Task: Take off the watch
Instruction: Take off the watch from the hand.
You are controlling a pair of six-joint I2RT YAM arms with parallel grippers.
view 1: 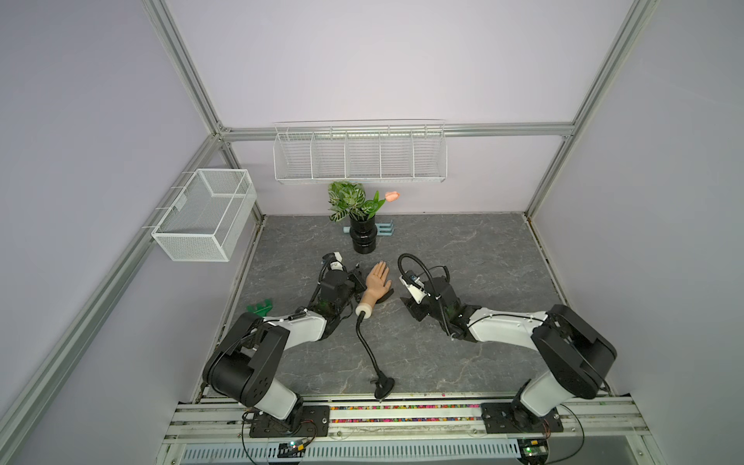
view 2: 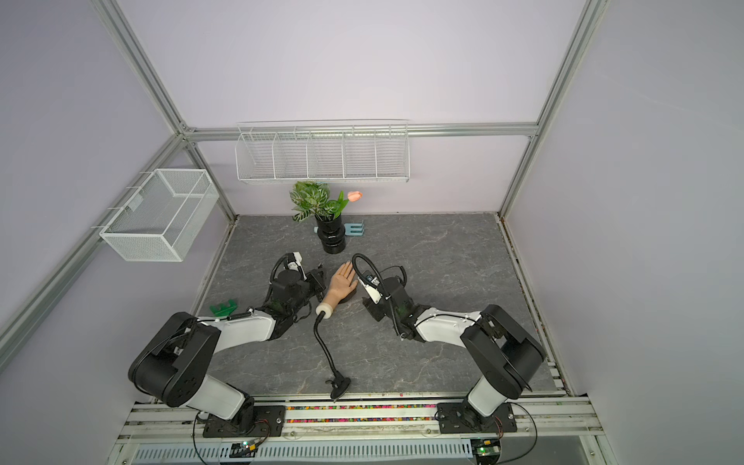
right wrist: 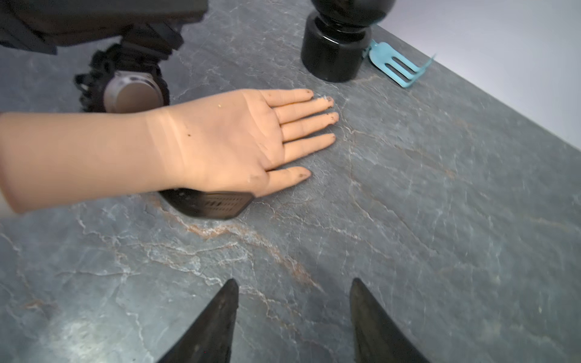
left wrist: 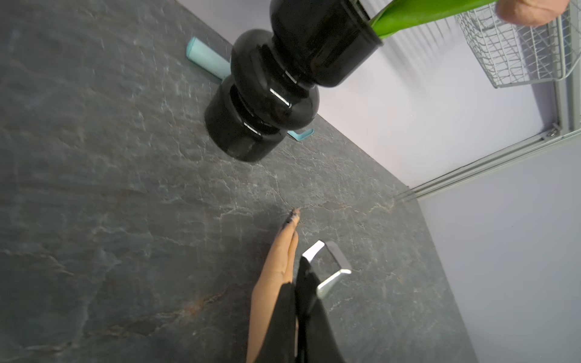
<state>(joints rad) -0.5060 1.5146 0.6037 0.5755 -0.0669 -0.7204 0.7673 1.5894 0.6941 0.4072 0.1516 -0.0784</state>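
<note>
Jaws of the right gripper stood apart, empty. The left gripper was clamped on the watch beside the mannequin hand.

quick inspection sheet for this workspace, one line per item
surface: grey veined table
job's things: watch unfastened, case beside the mannequin hand, strap lying under it
clutter: black vase with plant, blue fork behind it, green item by left arm
grippers: left gripper shut on the watch strap near the buckle; right gripper open, empty
cables: black cable loops above right wrist
surroundings: mesh basket and wire rack on the walls
</note>
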